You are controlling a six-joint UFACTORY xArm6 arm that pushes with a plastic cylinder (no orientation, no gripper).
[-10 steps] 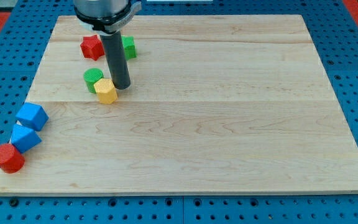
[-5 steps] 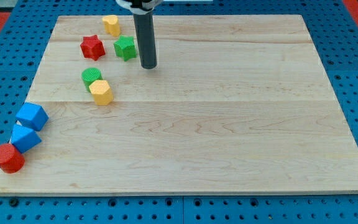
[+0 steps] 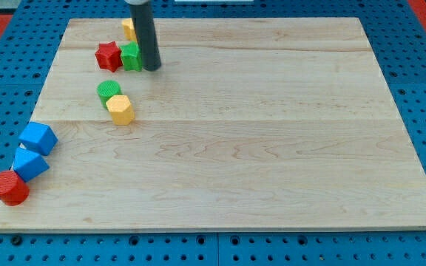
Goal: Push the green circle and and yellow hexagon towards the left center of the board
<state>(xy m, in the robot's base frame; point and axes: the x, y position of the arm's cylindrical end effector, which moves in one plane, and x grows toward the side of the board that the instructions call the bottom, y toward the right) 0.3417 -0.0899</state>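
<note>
Standing against the right side of a green block point(image 3: 131, 56) near the view's top left, the dark rod comes down from beyond the upper edge, its upper part cut off. The rod hides part of a yellow block point(image 3: 128, 29) behind it, so that block's shape cannot be told, and the green block's outline is also partly covered. The rod has no claw, so nothing opens or closes; my tip point(image 3: 151, 68) grips nothing and only touches, or nearly touches, the green block, which sits against a red star point(image 3: 109, 55) on its left. Below them, the green circle point(image 3: 109, 91) and the yellow hexagon point(image 3: 120, 108) lie touching each other, left of the board's middle and apart from my tip. At the wooden board point(image 3: 272, 148)'s lower left edge, a blue cube, a blue triangle and a red cylinder point(image 3: 9, 187) sit in a close diagonal line.
</note>
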